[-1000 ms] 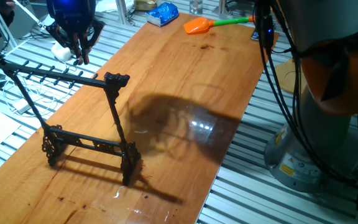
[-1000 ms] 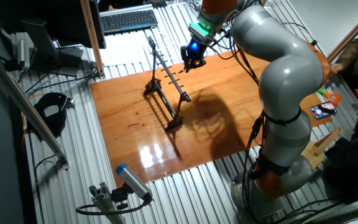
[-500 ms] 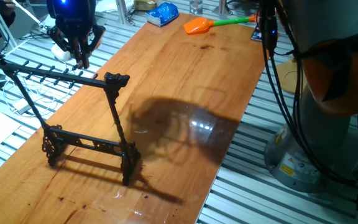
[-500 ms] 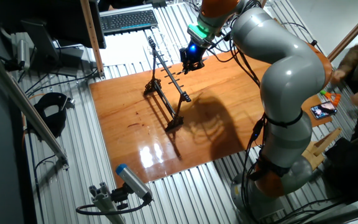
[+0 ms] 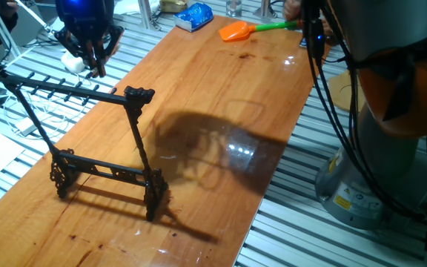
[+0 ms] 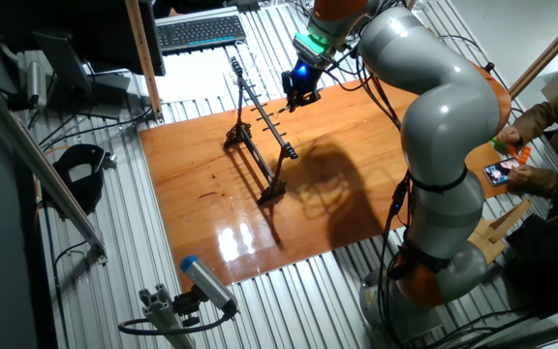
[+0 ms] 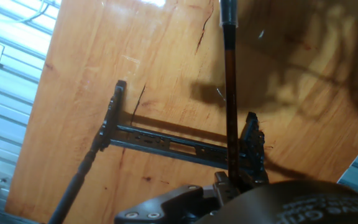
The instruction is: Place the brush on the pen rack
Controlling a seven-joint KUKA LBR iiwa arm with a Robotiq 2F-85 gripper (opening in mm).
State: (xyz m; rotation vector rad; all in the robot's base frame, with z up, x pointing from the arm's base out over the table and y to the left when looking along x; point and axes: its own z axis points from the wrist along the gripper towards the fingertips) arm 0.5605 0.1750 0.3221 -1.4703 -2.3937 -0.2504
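Observation:
The black pen rack stands upright on the left part of the wooden table, its pegged top bar running from far left to an ornate end. It also shows in the other fixed view and from above in the hand view. My gripper hangs above and behind the right half of the top bar, shut on the brush. The brush is a thin dark shaft that runs back up from the fingers, with only a short tip past them. In the other fixed view the gripper is just right of the rack.
An orange scoop with a green handle and a blue packet lie at the table's far end. A person's hand reaches there. A phone lies on the table's edge and a keyboard off the table. The robot base stands to the right.
My gripper with the brush has barely shifted above the rack's top bar. A person's hand has come in near the scoop at the far end.

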